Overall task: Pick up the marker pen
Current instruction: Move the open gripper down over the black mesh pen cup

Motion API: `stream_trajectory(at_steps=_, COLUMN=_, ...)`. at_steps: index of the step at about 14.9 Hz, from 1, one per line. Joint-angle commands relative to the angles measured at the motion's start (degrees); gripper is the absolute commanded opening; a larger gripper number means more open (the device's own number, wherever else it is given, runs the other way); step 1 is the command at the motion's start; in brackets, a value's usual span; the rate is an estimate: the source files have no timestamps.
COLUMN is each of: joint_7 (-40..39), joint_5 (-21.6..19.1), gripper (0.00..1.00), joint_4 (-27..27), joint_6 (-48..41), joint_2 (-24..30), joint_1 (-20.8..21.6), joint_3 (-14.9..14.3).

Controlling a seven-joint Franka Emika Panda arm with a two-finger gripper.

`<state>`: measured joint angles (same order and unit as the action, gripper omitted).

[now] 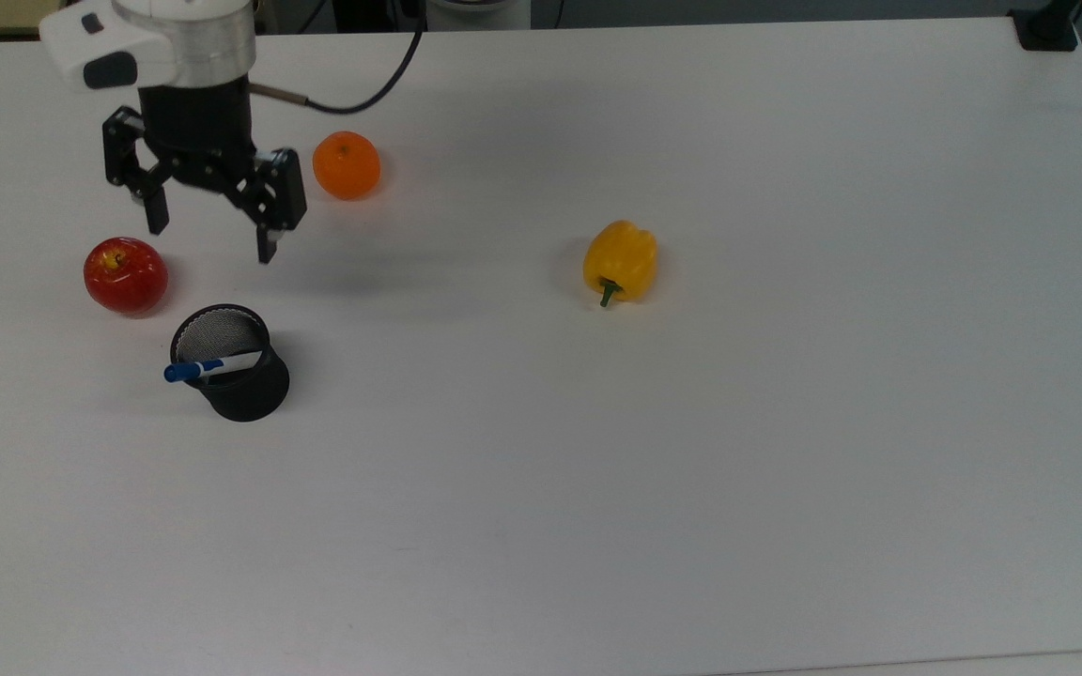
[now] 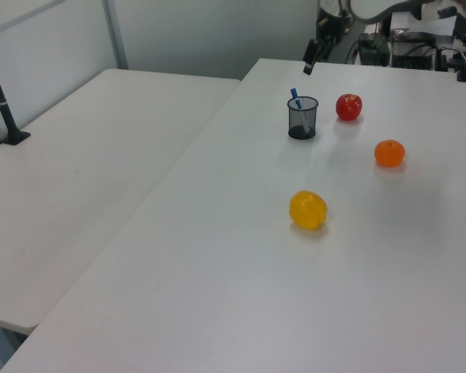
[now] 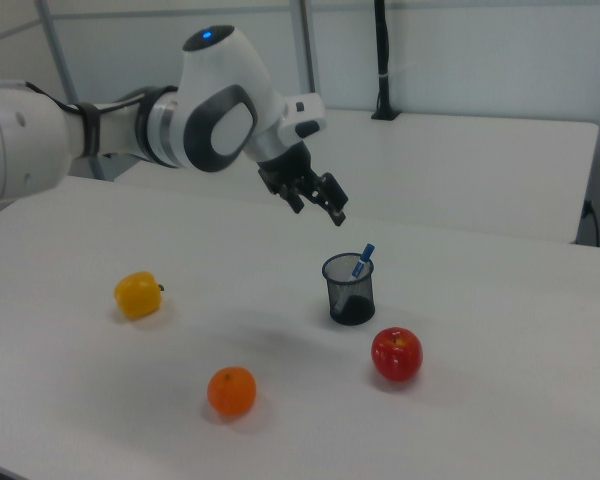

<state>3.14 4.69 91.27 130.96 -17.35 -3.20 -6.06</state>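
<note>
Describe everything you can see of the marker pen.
The marker pen is slim, with a white barrel, blue print and a blue cap. It stands tilted inside the black mesh cup, leaning on the rim, cap end sticking out above it toward the top view's left. Its lower end is hidden in the cup. The cup stands near the red apple. The open gripper hangs above, not touching it.

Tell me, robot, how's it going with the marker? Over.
Claw open, in the air, empty. Marker pen standing in the black mesh cup, blue cap up. Nothing in the way; apple sits beside the cup.
</note>
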Motion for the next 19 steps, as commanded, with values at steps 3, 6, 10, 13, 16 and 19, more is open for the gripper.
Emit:
stream_trajectory(at_steps=3, joint_7=4.2, joint_5=0.1, gripper=1.0, joint_4=0.0, joint_6=12.6, joint_2=-6.2, joint_1=-1.3, joint_3=-0.2)
stream_trajectory(at_steps=6, joint_7=4.2, joint_5=0.1, gripper=1.0, joint_4=0.0, joint_6=17.0, joint_2=-8.7, joint_1=-2.2, joint_3=-0.2)
stream_trajectory(at_steps=10, joint_7=4.2, joint_5=0.2, gripper=0.88, joint_4=0.0, joint_6=21.9, joint_2=-11.5, joint_1=-2.4, joint_3=-0.2)
stream_trajectory(at_steps=13, joint_7=4.2, joint_5=0.1, gripper=0.7, joint_4=0.0, joint_6=23.3, joint_2=-12.4, joint_1=-2.3, joint_3=-0.2)
stream_trajectory(at_steps=16, joint_7=4.2, joint_5=0.2, gripper=0.56, joint_4=0.0, joint_6=25.5, joint_2=-12.9, joint_1=-2.3, joint_3=-0.2)
stream_trajectory(at_steps=19, joint_7=4.5, joint_5=0.1, gripper=0.51, joint_4=0.0, joint_6=26.0, joint_2=-13.2, joint_1=-2.2, joint_3=-0.2)
